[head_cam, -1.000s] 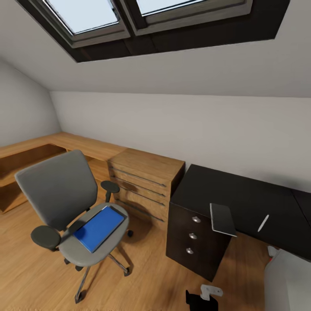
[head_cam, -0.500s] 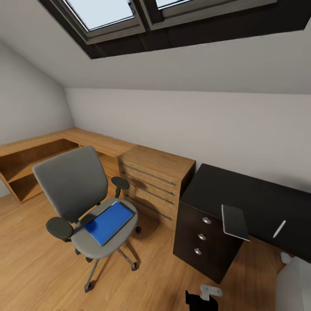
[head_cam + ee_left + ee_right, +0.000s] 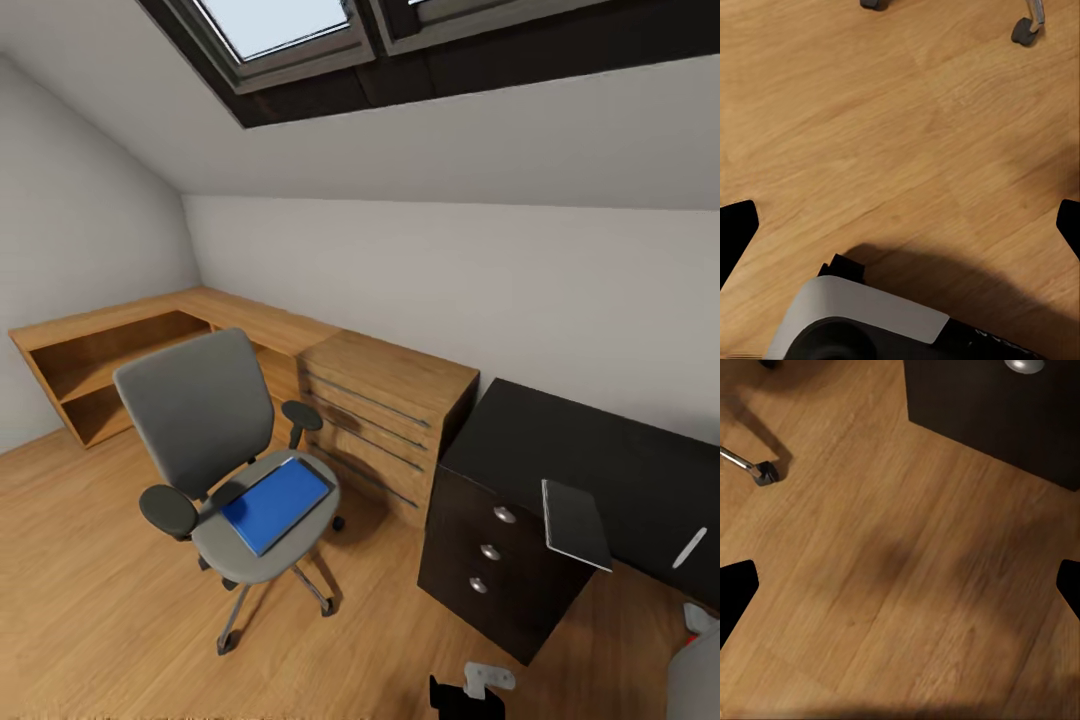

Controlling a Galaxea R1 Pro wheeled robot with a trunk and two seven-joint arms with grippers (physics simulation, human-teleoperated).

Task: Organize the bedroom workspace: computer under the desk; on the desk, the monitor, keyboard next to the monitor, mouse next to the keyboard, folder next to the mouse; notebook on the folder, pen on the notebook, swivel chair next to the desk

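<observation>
Ahead of both end effectors, across bare wooden floor, stands the swivel chair, with the blue folder lying flat on its seat. To the chair's right sits the black worktop, its drawer unit showing round silver knobs. The dark grey notebook rests on the worktop with its near end hanging past the front edge, and the pen lies on the top a little further right, apart from the notebook.

Left end effector and right end effector both hang low over the floorboards, fingers spread wide and released, nothing between them. The left wrist view catches two chair casters beyond the fingers; the right wrist view catches two casters and the base of the drawer unit.

By my reading, the step in hand is the approach to the chair so that the folder can be fetched. Next move calls for closing the gap until the seat is within reach, then raising an arm to seat height and sliding fingers under the thin folder's edge.

As for containers: the drawers are shut, contents hidden; the wooden shelving beyond the chair has open compartments that look bare.
</observation>
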